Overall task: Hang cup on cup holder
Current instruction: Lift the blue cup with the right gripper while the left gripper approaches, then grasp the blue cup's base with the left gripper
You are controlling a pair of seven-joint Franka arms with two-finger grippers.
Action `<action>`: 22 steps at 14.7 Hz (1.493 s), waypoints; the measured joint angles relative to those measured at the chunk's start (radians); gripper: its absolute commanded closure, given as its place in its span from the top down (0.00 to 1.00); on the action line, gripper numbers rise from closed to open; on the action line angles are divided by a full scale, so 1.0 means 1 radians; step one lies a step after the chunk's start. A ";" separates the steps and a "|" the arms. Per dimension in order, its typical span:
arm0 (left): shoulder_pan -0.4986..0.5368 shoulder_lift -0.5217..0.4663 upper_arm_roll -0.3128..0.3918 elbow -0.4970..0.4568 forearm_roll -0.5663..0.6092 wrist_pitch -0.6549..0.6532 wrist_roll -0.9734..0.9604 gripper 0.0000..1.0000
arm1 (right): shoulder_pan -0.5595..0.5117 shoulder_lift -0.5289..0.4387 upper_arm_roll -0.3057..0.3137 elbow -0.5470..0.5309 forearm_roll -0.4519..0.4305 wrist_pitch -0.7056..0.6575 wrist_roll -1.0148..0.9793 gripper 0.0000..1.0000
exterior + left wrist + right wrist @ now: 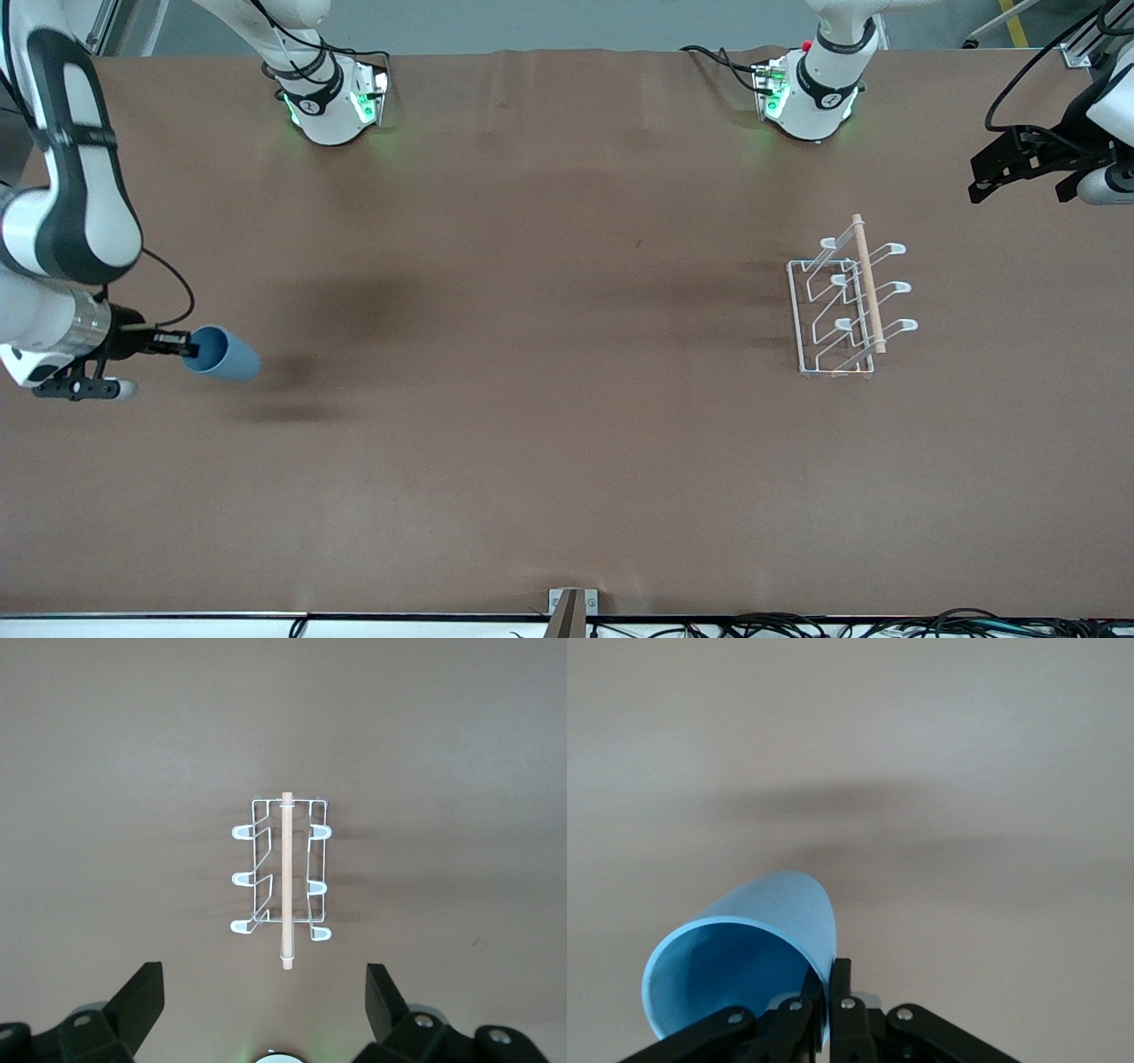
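The right gripper (182, 347) is clamped on the cup (223, 354), one finger inside the mouth and one outside, pinching the wall at the rim (824, 979); this rim pinch appears chosen because the tumbler has no handle, and it leaves the open mouth clear for a prong to enter. The cup is carried roughly upright in the air, its closed end pointing down, over the table (532, 461) at the right arm's end, well apart from the cup holder. The cup holder stands upright on its wire base near the left arm's end; its wooden rod (867, 282) runs along the top, and looped prongs angle out on both sides, all of them bare. The right arm reaches down from the edge of the front view, forearm bent inward, wrist turned so that the fingers point down at the table. The left gripper (264, 1005) waits above the table, past the cup holder toward the left arm's end; its fingers (142, 997) stand wide apart and hold nothing; its camera frames the cup holder (282, 873) squarely.
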 measured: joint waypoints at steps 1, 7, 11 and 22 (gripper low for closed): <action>0.000 0.000 0.000 0.000 0.000 0.000 0.000 1.00 | 0.002 -0.034 0.019 0.000 0.071 -0.041 0.000 0.02; -0.055 0.000 -0.055 0.001 -0.032 -0.005 0.037 1.00 | 0.008 -0.111 0.177 0.001 0.389 -0.107 -0.001 0.03; -0.128 0.000 -0.228 0.005 -0.080 -0.003 0.029 1.00 | 0.012 -0.112 0.263 0.001 0.538 -0.139 -0.014 0.02; -0.153 0.158 -0.592 0.005 -0.174 0.384 0.172 1.00 | 0.017 -0.113 0.337 0.009 0.780 -0.317 -0.038 0.00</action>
